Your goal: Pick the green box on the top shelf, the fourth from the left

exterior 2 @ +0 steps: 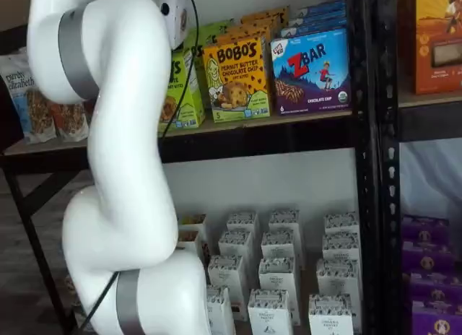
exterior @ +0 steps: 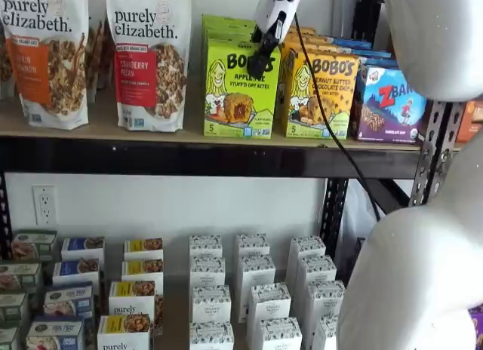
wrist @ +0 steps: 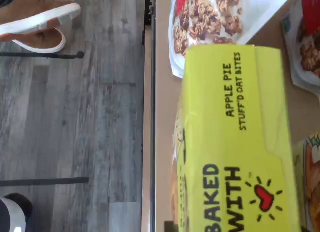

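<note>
- The green box reads "BOBO'S", then "APPLE PIE STUFF'D OAT BITES", with a cartoon blonde girl and a filled pastry on its lime front, and a "5" in the lower corner.
- In the wrist view its top flap repeats "APPLE PIE STUFF'D OAT BITES" and shows "BAKED WITH" beside a red heart (the first letter is partly cut off).
- It stands upright on the top shelf, a tan board with a black front beam, at the front of a row of like green cartons.
- Just beside it stands the yellow-orange Bobo's box, "PEANUT BUTTER CHOCOLATE CHIP", and next to that a blue ZBAR box marked "CHOCOLATE CHIP".
- On the green box's other side stand two "purely elizabeth." granola bags: the cranberry pecan bag and an orange-labelled bag (its flavour is too small to read).
- The gripper hangs at the green box's upper front corner; in a shelf view one black finger overlaps the carton's face, side-on, so I cannot tell how wide the fingers stand or whether they hold it.
- In the other shelf view the white arm hides most of the green box.
- On the shelf below stand rows of small white boxes with patterned tops (print unreadable).
</note>
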Controlling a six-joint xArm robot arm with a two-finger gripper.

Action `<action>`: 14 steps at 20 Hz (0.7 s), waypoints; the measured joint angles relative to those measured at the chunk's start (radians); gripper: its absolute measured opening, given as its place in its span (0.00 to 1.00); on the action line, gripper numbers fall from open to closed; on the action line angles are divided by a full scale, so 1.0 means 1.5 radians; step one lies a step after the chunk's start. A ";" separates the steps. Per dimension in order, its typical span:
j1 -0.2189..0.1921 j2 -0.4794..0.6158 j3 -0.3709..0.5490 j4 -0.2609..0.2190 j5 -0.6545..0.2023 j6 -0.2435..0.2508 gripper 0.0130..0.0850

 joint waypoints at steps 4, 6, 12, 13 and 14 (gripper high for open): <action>0.000 -0.001 0.001 0.002 -0.002 0.000 0.33; 0.000 -0.001 0.001 0.003 -0.001 0.000 0.28; 0.002 0.001 -0.002 0.000 0.002 0.002 0.17; 0.002 0.001 -0.003 0.000 0.002 0.002 0.17; 0.002 0.001 -0.003 0.000 0.002 0.002 0.17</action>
